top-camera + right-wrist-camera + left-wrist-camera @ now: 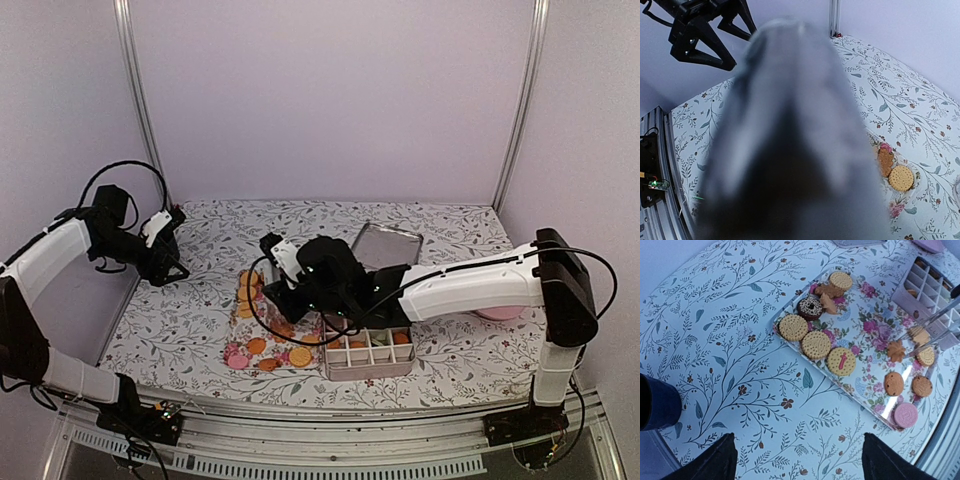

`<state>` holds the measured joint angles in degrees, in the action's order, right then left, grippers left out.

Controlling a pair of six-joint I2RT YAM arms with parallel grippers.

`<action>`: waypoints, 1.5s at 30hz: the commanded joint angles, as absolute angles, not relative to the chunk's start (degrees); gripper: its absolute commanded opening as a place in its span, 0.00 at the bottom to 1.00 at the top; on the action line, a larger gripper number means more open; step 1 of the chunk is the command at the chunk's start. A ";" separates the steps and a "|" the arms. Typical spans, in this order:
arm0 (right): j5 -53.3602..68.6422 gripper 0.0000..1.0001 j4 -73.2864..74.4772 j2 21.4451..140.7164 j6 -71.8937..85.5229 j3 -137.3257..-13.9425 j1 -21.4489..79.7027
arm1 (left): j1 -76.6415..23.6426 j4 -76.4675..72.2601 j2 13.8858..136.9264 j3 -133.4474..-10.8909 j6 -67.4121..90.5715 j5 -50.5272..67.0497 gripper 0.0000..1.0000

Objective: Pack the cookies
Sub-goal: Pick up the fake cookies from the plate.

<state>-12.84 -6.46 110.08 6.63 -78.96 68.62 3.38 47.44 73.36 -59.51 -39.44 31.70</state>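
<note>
Left gripper (799, 437) hangs wide open and empty above the leaf-patterned tablecloth (715, 340). The right gripper (292, 296) reaches over the flowered rectangular tray (862, 332), its hold impossible to judge behind a blurred grey shape (790, 130). Beside the tray stands a white compartmented box (368, 365), some cells filled. Small flat round cookies (816, 344) lie loose on the tray. They are probably light, stiff and brittle, best pinched gently across opposite edges.
</note>
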 commanded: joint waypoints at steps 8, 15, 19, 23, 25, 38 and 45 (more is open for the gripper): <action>-12.29 0.39 -9.58 112.52 6.09 -80.42 68.73 | 3.52 48.62 71.11 -59.24 -40.25 31.33 0.87; -13.98 0.40 -7.73 112.78 5.54 -79.88 68.73 | 3.52 48.75 71.06 -59.48 -40.34 31.29 0.87; -15.17 0.42 -7.05 112.74 5.25 -79.63 68.82 | 3.52 48.59 71.34 -59.59 -40.35 31.37 0.87; -15.81 0.44 -6.46 113.00 4.80 -79.65 69.12 | 3.52 48.58 71.45 -59.66 -40.16 31.51 0.87; -16.00 0.44 -6.26 113.04 4.60 -79.70 69.38 | 3.55 48.59 71.48 -59.70 -40.21 31.39 0.87; -11.77 0.44 -7.49 111.02 6.77 -77.70 69.61 | 3.56 48.56 71.39 -59.70 -39.99 31.29 0.87; -14.15 0.33 -6.43 110.58 7.64 -76.88 69.68 | 3.56 48.59 71.28 -59.77 -40.07 31.11 0.87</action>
